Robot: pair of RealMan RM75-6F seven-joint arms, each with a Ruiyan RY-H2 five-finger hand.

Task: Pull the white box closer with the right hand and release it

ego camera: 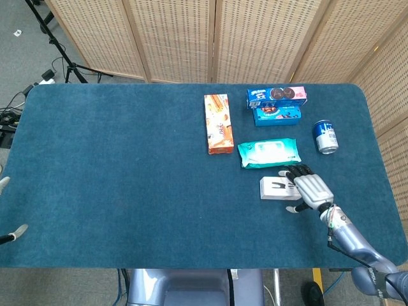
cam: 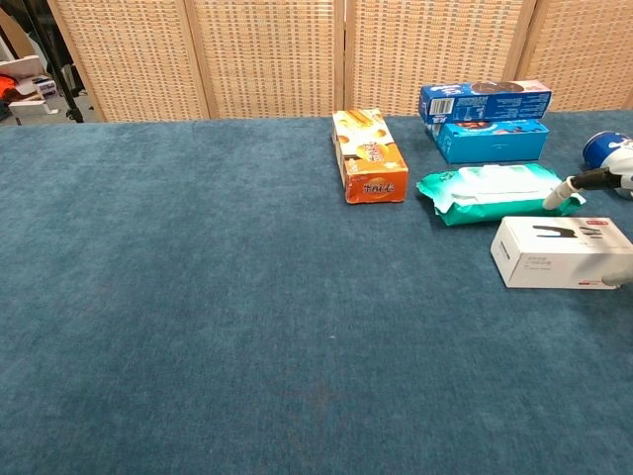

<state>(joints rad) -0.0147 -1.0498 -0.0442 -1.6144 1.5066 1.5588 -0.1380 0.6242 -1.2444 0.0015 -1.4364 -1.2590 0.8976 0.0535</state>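
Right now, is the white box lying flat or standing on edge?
Flat. The white box lies on its broad face on the table, printed top up. The right hand is moving in around its right end, fingers spread.
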